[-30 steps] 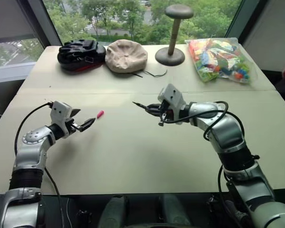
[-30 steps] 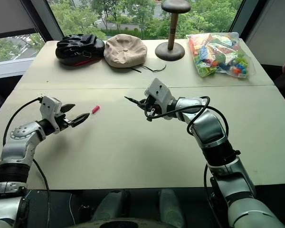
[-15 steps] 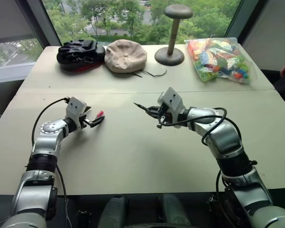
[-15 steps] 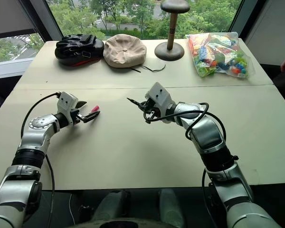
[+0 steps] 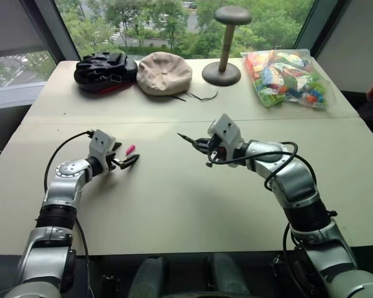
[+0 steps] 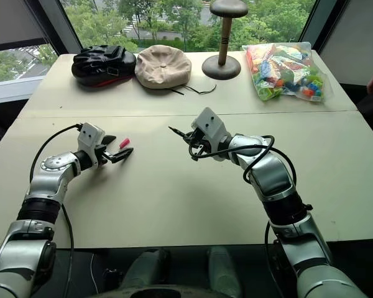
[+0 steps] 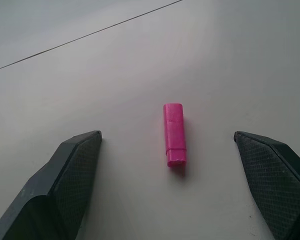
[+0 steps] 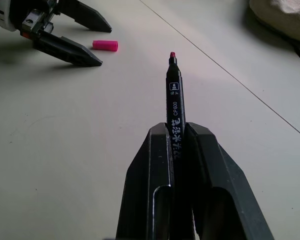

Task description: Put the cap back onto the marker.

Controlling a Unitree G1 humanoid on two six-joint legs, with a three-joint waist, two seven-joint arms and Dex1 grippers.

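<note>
Cap (image 7: 174,134) lying flat on the table (image 5: 174,205), sits between the wide-open fingers of the left gripper (image 5: 128,156) but untouched, further right the marker (image 8: 174,110) pinched tight in the right gripper (image 8: 179,131), tip aimed toward the cap

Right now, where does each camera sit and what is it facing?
Head stereo pair: looks forward and down over the table; both arms show.
Left wrist: looks along the open left tool at the cap lying on the table.
Right wrist: looks along the right tool, shut on the marker.
Shared: cap and left tool also show in the right wrist view.
</note>
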